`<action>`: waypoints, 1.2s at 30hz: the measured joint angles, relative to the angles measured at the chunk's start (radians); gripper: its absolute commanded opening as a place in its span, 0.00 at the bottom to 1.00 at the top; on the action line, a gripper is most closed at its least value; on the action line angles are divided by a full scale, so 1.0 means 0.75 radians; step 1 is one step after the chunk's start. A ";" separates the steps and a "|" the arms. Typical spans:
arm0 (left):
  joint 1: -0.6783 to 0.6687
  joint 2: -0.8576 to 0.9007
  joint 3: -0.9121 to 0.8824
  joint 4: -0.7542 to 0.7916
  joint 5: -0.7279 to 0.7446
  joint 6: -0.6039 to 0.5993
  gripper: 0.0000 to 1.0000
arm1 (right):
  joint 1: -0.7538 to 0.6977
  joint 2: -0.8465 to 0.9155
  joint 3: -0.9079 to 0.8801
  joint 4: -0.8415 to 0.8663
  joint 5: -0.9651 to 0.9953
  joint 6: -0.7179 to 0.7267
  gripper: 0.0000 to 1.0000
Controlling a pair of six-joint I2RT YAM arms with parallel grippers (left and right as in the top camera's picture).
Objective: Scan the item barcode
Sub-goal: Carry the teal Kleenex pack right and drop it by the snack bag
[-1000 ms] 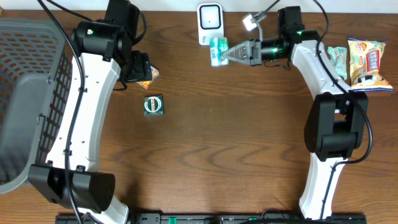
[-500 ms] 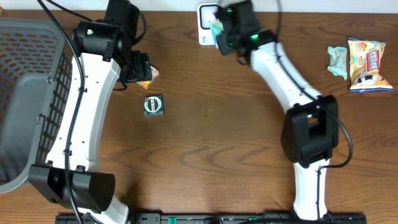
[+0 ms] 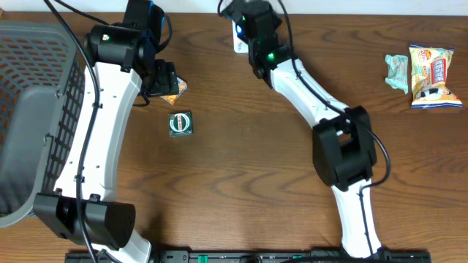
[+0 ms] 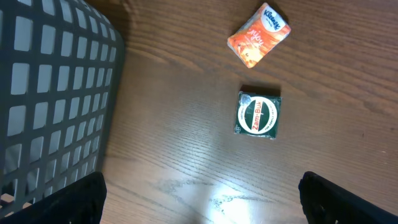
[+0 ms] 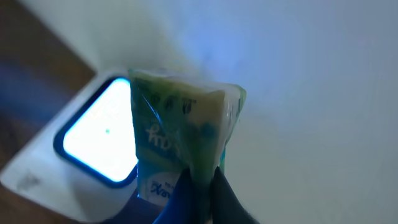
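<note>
My right gripper is shut on the lower edge of a green and white packet. It holds the packet upright, close in front of the white scanner, whose window glows bright with a blue rim. From overhead, the right wrist covers most of the scanner and hides the packet. My left gripper hangs open over bare wood with nothing between its fingers. A dark green Zam-Buk tin lies just ahead of it.
An orange Kleenex pack lies beside the left wrist, with the tin below it. A grey mesh basket fills the left edge. Two snack packets lie at the far right.
The right arm has moved toward the far edge with the packet, from beside the scanner to in front of its window. The left arm has not moved.
</note>
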 measured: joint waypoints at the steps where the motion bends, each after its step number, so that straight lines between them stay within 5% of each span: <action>1: 0.000 0.000 0.000 0.000 -0.001 0.000 0.98 | -0.001 0.017 0.000 -0.007 0.004 -0.010 0.01; 18: 0.000 0.000 0.000 0.000 0.000 0.000 0.98 | -0.067 0.003 0.000 -0.157 0.109 -0.005 0.01; 30: 0.000 0.000 0.000 0.000 -0.001 0.000 0.97 | -0.646 -0.215 0.013 -0.785 0.106 0.349 0.01; 36: 0.000 0.000 0.000 0.000 0.000 0.000 0.97 | -0.895 -0.214 0.011 -0.944 0.105 0.549 0.31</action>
